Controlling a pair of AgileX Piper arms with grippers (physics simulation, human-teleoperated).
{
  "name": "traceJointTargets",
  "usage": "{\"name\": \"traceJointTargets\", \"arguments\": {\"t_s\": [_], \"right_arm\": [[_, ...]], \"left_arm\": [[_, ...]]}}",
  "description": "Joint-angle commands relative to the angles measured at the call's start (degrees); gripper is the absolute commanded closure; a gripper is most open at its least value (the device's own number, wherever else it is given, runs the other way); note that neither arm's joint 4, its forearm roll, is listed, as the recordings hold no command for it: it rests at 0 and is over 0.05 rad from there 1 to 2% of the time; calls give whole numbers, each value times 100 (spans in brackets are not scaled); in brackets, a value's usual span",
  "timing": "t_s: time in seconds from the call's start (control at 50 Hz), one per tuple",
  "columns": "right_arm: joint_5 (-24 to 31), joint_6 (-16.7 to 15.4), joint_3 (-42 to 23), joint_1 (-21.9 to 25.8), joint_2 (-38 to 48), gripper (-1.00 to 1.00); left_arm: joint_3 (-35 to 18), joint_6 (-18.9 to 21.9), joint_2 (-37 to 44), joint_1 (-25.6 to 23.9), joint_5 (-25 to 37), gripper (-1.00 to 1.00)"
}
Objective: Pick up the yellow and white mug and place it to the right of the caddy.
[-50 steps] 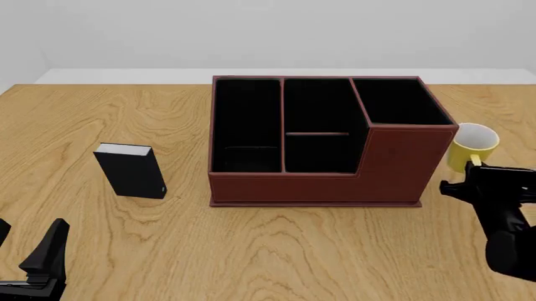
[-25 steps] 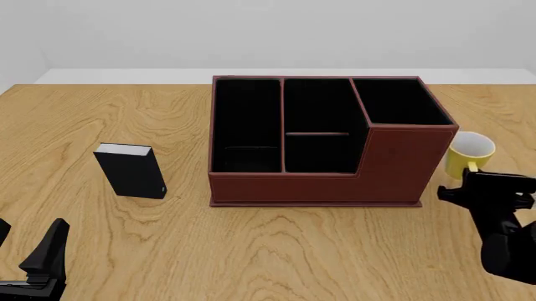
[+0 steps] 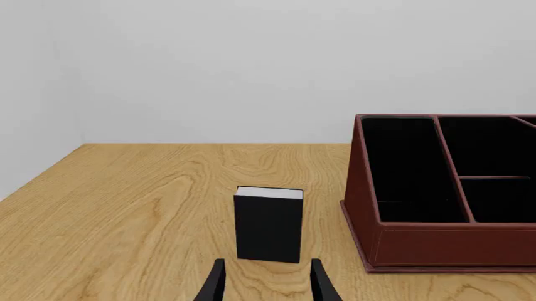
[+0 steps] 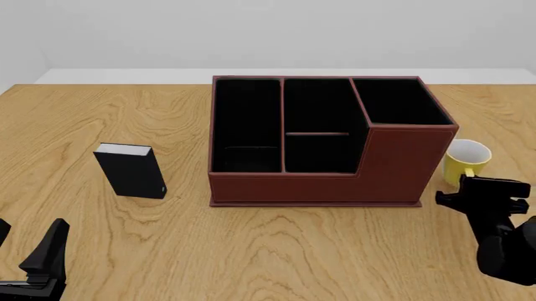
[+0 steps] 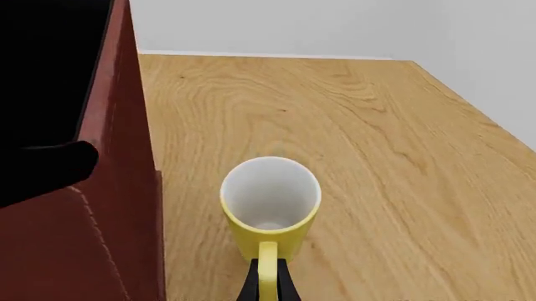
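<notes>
Yellow mug upright on worktop, just right of caddy; handle pinched by right gripper, fingers closed on it; left gripper apart, empty, near black box.

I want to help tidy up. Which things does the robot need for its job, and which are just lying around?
Needed for the job:
- small yellow and white mug
- big reddish-brown leather-look caddy
- right gripper, holding the mug's handle

Just lying around:
- small black book-like box
</notes>
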Motion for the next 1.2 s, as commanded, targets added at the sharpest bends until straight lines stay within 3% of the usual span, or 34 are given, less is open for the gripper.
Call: {"name": "traceJointTargets", "arguments": {"t_s": [0.02,1.2], "right_arm": [[-65,37,-60,-8,144,100],[-93,-40,-155,-26,464,100]], "left_arm": [[0,0,0,0,0,-100],[0,0,0,0,0,-100]]}}
